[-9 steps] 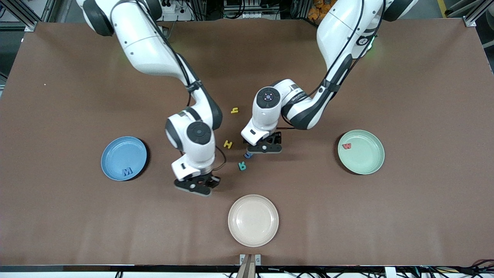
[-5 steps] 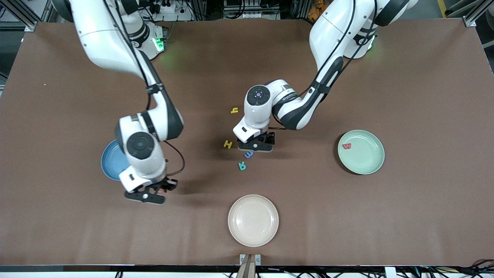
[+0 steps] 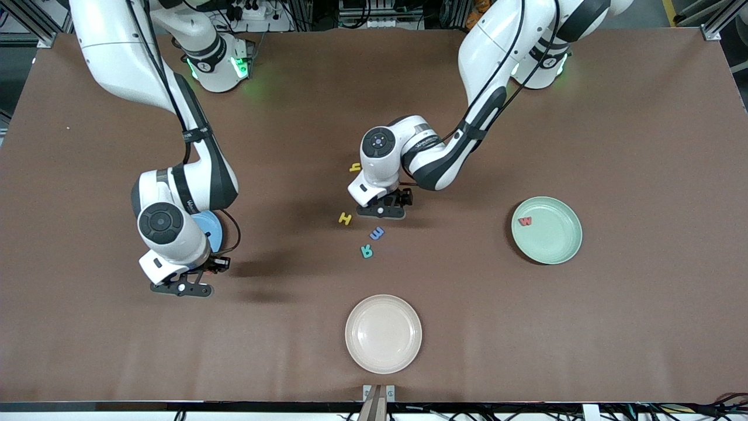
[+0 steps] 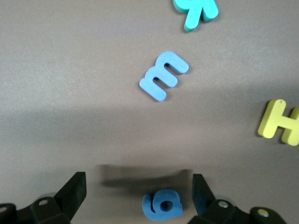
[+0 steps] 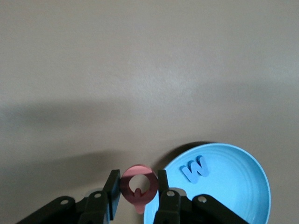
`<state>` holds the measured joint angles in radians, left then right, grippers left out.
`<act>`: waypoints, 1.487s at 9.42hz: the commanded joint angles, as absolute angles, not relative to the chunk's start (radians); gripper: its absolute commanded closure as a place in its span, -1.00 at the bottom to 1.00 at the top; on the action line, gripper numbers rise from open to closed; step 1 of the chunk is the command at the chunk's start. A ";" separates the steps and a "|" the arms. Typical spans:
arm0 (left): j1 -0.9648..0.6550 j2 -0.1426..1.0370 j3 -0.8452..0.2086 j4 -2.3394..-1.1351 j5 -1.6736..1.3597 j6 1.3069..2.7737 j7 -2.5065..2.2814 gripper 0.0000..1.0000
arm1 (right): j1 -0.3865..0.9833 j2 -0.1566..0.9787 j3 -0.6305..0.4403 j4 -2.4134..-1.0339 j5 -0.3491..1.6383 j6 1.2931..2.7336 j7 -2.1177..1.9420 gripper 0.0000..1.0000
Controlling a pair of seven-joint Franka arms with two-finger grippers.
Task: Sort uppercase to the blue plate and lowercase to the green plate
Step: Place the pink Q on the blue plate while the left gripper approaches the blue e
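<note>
My right gripper (image 3: 182, 287) (image 5: 138, 189) is shut on the red Q (image 5: 139, 184), an uppercase letter, and hangs over the table at the rim of the blue plate (image 3: 216, 232) (image 5: 233, 196). The blue M (image 5: 195, 169) lies in that plate. My left gripper (image 3: 381, 211) (image 4: 138, 196) stands open low over the blue g (image 4: 162, 205), which lies between its fingers, closer to one. Blue m (image 3: 377, 233) (image 4: 164, 75), teal R (image 3: 367, 251) (image 4: 196, 11), yellow H (image 3: 345, 218) (image 4: 280, 123) and yellow h (image 3: 355, 167) lie on the table mid-way. The green plate (image 3: 555, 248) holds the red w (image 3: 525, 221).
A cream plate (image 3: 383, 333) stands near the table's front edge, nearer to the camera than the loose letters. The right arm's wrist covers most of the blue plate in the front view. The brown table (image 3: 613, 327) stretches wide on all sides.
My right gripper has carried the red Q from mid-table toward the right arm's end, up to the blue plate. My left gripper has shifted off the blue m, toward the yellow h.
</note>
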<state>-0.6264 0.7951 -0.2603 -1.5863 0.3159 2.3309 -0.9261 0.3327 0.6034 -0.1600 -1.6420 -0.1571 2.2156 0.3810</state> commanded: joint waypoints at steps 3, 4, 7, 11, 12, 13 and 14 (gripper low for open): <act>-0.618 0.781 -0.258 -1.597 0.301 2.286 -0.953 -1.00 | 0.235 0.516 -0.143 -1.824 -0.141 2.235 0.260 1.00; -0.617 0.779 -0.259 -1.589 0.299 2.260 -0.953 -1.00 | 0.210 0.493 -0.143 -1.860 -0.141 2.235 0.226 1.00; -0.618 0.779 -0.259 -1.588 0.258 2.257 -0.953 -1.00 | 0.164 0.462 -0.143 -1.902 -0.127 2.218 0.193 -0.99; -0.624 0.787 -0.262 -1.588 0.229 2.234 -0.954 -1.00 | 0.147 0.457 -0.144 -1.856 -0.072 2.195 0.192 -1.00; -0.621 0.784 -0.281 -1.582 0.206 2.233 -0.962 -1.00 | 0.132 0.457 -0.144 -1.832 -0.065 2.198 0.192 -1.00; -0.620 0.781 -0.288 -1.575 0.193 2.233 -0.969 -1.00 | 0.109 0.451 -0.144 -1.816 -0.048 2.198 0.193 -1.00; -0.618 0.779 -0.296 -1.575 0.193 2.233 -0.969 -1.00 | 0.076 0.436 -0.144 -1.812 -0.020 2.195 0.187 -1.00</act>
<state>-0.6214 0.7932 -0.2831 -1.5781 0.2117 2.2515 -0.9468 0.1326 0.4701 -0.1604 -1.8139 -0.0579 2.2033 0.2081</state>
